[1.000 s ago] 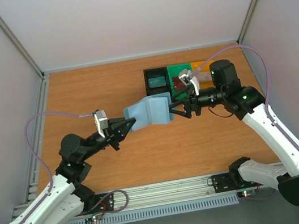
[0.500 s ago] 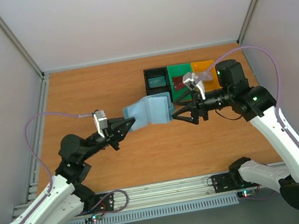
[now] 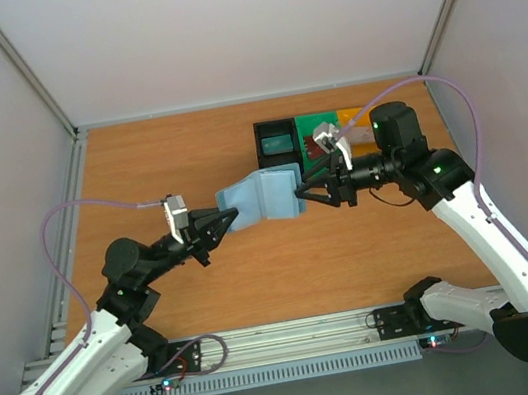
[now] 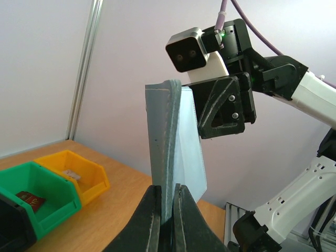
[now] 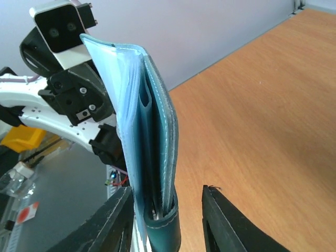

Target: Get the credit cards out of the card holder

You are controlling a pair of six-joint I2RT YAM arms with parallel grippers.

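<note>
The left gripper [image 4: 168, 193] is closed tightly on one edge of the blue card holder [image 4: 170, 136] and holds it upright above the middle of the desk [image 3: 187, 160]. The right gripper [image 5: 167, 193] stands partly open around the opposite edge. A red card [image 4: 32, 199] lies in the green bin [image 4: 55, 209].

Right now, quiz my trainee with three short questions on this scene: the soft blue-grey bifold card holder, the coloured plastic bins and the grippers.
1. True or false: the soft blue-grey bifold card holder lies flat on the wooden table.
2. Which plastic bin has a small red card lying in it? A: black. B: green. C: yellow.
3. Fill in: the ____ gripper is pinched shut on the card holder's edge.

Key:
1. False. It is held upright above the table.
2. B.
3. The left gripper.
</note>
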